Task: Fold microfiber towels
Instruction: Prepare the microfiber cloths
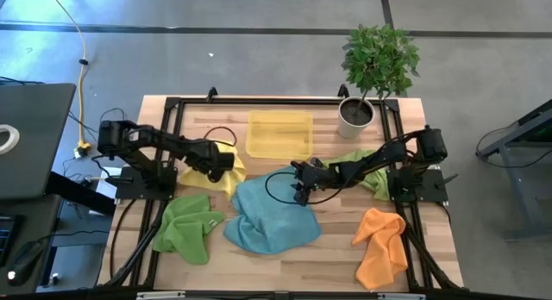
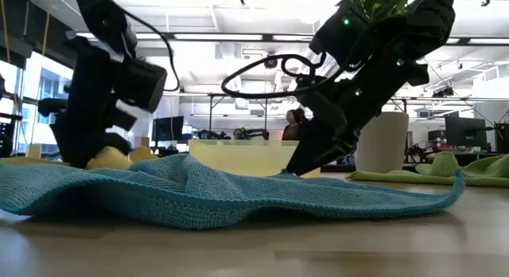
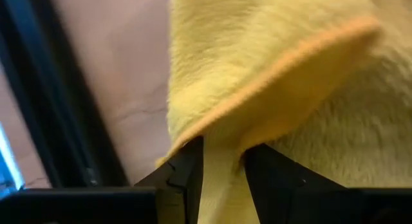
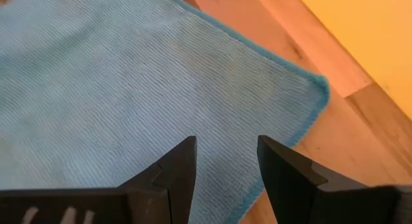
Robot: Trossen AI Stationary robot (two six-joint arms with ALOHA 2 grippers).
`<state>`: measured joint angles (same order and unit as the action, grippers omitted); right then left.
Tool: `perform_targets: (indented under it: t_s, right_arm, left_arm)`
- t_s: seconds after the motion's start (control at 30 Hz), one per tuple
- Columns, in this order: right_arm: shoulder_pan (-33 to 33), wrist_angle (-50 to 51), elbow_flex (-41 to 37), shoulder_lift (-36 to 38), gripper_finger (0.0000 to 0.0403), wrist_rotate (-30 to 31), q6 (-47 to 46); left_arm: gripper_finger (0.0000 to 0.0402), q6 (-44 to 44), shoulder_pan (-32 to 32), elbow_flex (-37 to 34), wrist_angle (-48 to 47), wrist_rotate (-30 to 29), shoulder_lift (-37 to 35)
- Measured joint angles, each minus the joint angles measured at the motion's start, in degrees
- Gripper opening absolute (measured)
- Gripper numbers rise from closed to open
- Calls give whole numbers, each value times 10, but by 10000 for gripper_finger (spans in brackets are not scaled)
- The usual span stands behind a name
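Yellow tray (image 1: 279, 134), no contents visible

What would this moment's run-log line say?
left pincer: part open at yellow towel | right pincer: open over blue towel | folding: not begun

yellow towel (image 1: 210, 174) partly covered by the left gripper (image 1: 217, 168) in the high view. second green towel (image 1: 360, 162) partly hidden beneath the right arm. in the low view the blue towel (image 2: 199, 193) masks the tabletop behind it, and the person's (image 2: 293, 124) figure is blurred
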<state>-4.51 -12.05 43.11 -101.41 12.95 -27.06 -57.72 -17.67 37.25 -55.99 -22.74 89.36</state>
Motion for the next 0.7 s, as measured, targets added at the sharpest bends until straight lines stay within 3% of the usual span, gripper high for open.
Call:
perform_targets:
  t_s: [0.33,0.53,0.7]
  right_arm:
    - [0,6,0,0,156,-45,-44]
    - [-12,12,0,0,156,-55,-62]
    - [-28,47,2,3,156,-54,-90]
  left_arm:
    - [101,-32,-117,-11,2,-117,1]
    - [101,-4,-186,-9,4,-141,1]
    - [101,38,-184,17,-18,-141,-7]
